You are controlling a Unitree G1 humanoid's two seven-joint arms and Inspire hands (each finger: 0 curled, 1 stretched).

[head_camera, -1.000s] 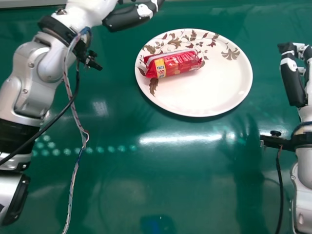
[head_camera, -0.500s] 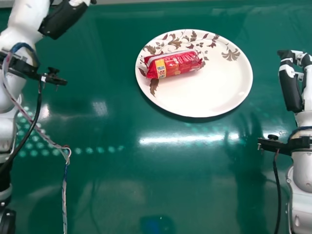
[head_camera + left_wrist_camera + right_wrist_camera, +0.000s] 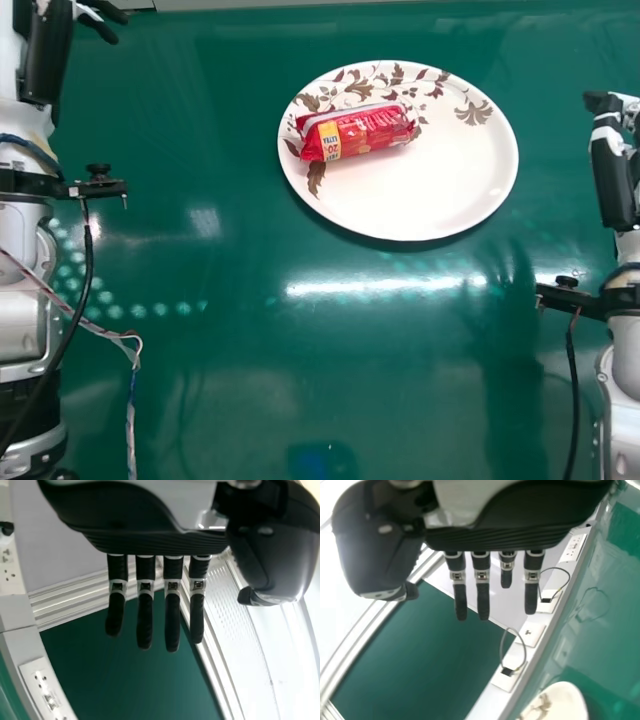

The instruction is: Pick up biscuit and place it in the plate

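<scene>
Left hand first: over the last 1 s it has pulled off from beside the plate out to the head view's far left side, with the arm swinging out along with it. Right hand barely shifted, at the right side, well apart from the plate. Biscuit packet unchanged across all 3 head frames, same spot, same slant. We read this as the retreat after a finished place: task looks done or as good as done, 0 further handling needed, just settle the arms.

Container check: 1 plate, flat on the green table, holding 1 red biscuit packet. Packet lies on its long side, slightly slanted, in the plate's left half toward the far side, over part of the brown leaf pattern. Near the left rim but inside it, no overhang that we can see. Nearer and right parts of the plate are bare.

Fingers: left ones straight, wide of the thumb, holding 0 items. Right ones mostly straight too, thumb well apart, also 0 items held.

Risk, our call: low. Packet looks stable; only a stray sweep back over the plate could nudge it toward the rim. We'd keep both arms wide.
</scene>
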